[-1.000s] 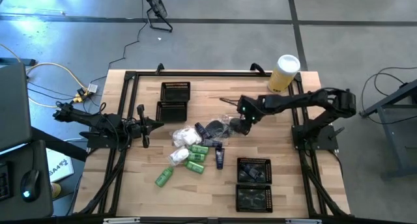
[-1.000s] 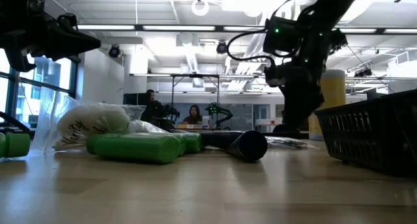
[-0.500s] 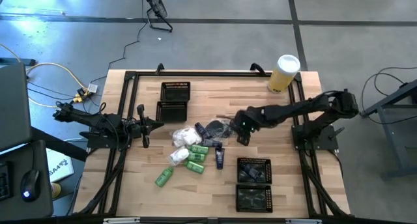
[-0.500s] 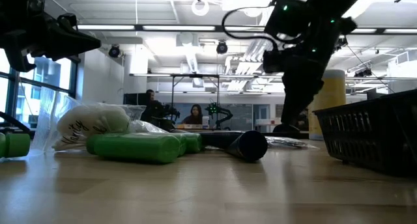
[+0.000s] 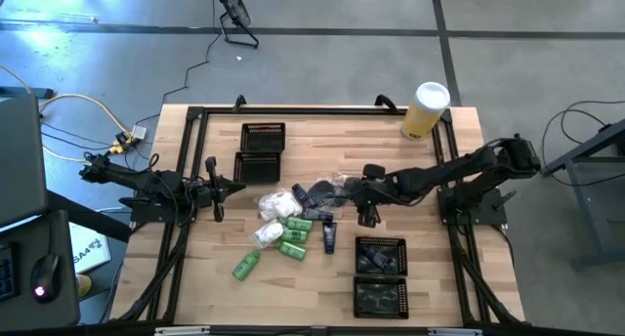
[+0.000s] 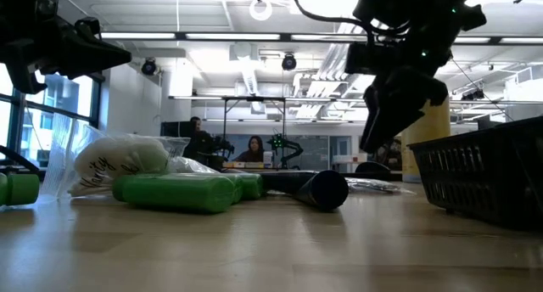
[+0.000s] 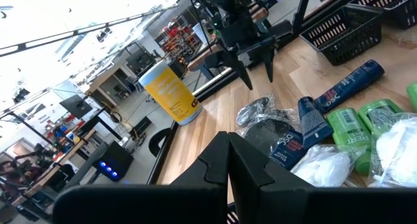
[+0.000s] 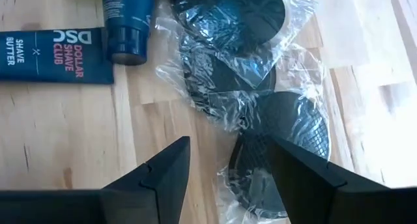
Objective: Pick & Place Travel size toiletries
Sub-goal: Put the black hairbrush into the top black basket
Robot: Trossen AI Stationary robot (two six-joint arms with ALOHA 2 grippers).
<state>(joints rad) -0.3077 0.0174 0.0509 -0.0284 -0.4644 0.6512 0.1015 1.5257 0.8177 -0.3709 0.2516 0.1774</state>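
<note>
- Your right gripper (image 5: 365,215) hangs over the right edge of the toiletry pile in the middle of the wooden table (image 5: 430,277), fingers partly open with nothing between them.
- In the right wrist view those two dark fingers (image 8: 163,172) frame bare wood and the nearest round dark case (image 8: 280,152); they touch nothing.
- That view alone gives you the texture: three round flat cases with a fine mesh pattern, each wrapped in clear crinkly film (image 8: 221,74), overlapping one another.
- Beside them lie a flat dark blue tube (image 8: 55,55), printed in white and red, and a second dark blue tube (image 8: 127,19) with a rounded end.
- From above you get the layout instead: white packets (image 5: 278,205) on the pile's left, bright green little bottles (image 5: 293,248) below them, one green bottle (image 5: 244,267) lying apart toward the left front.
- Black mesh trays (image 5: 380,256) sit just in front of your right gripper; two more trays (image 5: 262,138) stand at the back left.
- The tall yellow cylinder (image 5: 426,109) with its white lid stands at the back right corner.
- The low view shows the green bottles (image 6: 178,193) as smooth rounded cylinders lying flat, with a dark tube (image 6: 321,188) end-on beside them.
- Your left gripper (image 5: 217,189) waits at the table's left edge, fingers pressed together and holding nothing.
</note>
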